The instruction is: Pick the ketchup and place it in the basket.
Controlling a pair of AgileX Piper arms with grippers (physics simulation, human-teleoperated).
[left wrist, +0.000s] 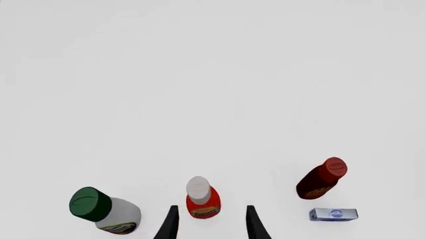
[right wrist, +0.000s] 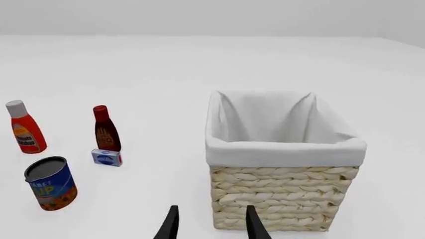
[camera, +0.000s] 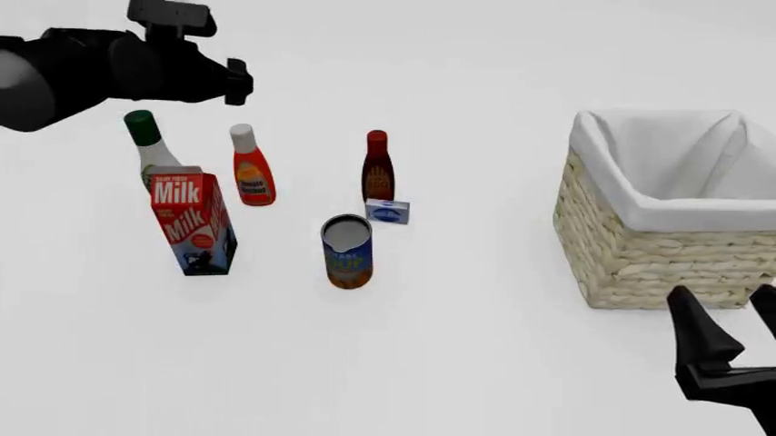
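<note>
Filling the right side of the front view, the basket [camera: 631,259] stands apart from everything. Both grippers hold nothing, fingers spread: the right gripper [camera: 728,318] at lower right, the left gripper [left wrist: 211,221] above the ketchup [camera: 253,173], which stands upright at upper left behind the milk carton [camera: 192,222].
</note>
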